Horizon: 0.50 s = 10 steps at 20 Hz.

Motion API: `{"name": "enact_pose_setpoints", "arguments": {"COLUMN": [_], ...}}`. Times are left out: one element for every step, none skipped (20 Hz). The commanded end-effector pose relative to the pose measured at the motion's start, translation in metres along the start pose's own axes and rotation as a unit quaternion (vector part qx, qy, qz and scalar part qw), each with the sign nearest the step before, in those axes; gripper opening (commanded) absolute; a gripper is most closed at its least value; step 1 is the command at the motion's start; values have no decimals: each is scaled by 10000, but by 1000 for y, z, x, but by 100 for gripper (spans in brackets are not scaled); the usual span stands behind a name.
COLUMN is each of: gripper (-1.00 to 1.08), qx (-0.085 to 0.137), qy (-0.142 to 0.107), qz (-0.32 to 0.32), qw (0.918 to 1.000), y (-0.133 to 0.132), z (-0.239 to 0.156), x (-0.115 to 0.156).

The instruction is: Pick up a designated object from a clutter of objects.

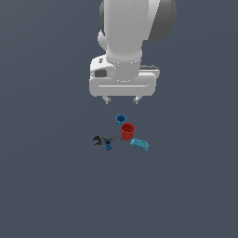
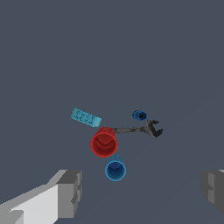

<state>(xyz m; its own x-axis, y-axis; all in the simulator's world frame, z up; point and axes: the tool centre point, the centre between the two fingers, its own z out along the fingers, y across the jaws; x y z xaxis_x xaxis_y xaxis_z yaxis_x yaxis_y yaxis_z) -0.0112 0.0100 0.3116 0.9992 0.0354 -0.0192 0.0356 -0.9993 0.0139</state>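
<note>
Above the clutter, gripper (image 1: 122,100) spread wide and released, red cup (image 1: 128,131) upright, blue cup (image 1: 121,119) just beside

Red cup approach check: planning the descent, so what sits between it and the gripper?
In the exterior view, the blue cup sits between the gripper and the red cup.

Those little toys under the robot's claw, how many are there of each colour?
Red: 1, the red cup
Blue: 2, the blue cup and the tiny blue piece
Teal: 1, the teal studded brick
Dark: 1, the dark wrench
Total: 5
</note>
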Motion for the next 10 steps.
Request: {"name": "enact_pose_setpoints", "arguments": {"gripper": [100,100,100,100,100,100,100,100,100,100], "qx": [0,-3,-11,-25,-43,-67,-90,-107,-119,-125], "qy": [0,1,4,9,17,26,34,40,45,47], "qz": [0,-5,-18,-40,-70,-107,-143,-170,-188,-197], "qw": [10000,10000,10000,10000,10000,9999,9999,9998,9997,9997], "y": [0,0,0,0,0,0,1,1,1,1], "z": [0,0,-1,-2,-3,-5,-7,-8,-9,-9], "x": [0,0,0,0,1,1,1,1,1,1]}}
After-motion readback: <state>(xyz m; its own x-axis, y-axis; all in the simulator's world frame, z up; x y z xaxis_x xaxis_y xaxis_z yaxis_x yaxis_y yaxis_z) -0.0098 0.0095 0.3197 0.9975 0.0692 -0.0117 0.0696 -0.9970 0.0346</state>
